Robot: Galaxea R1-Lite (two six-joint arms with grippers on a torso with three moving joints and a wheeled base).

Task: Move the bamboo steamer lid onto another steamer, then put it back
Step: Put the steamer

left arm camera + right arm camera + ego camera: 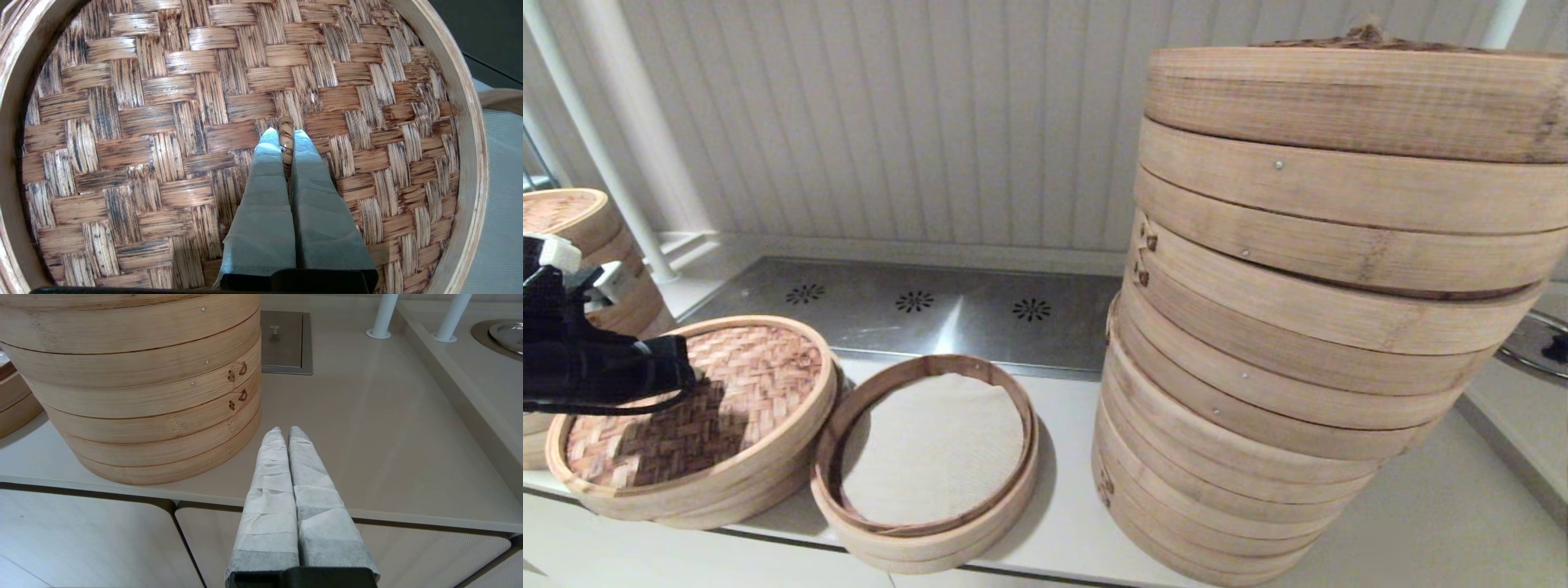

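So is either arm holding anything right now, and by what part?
Yes. The left gripper is shut on the lid, pinching its small centre loop. The right gripper is shut on nothing, hanging off the counter's edge by the tall stack.

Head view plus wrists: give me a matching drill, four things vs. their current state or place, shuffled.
Things:
1. bamboo steamer lid
2. open steamer
3. left claw
4. right claw

States:
a. shut on nothing, off the counter's front edge
b. uncovered, white liner showing
c. pinching the centre loop
d. held over the small basket left of the open one

Pairs: 1-d, 2-b, 3-c, 4-a
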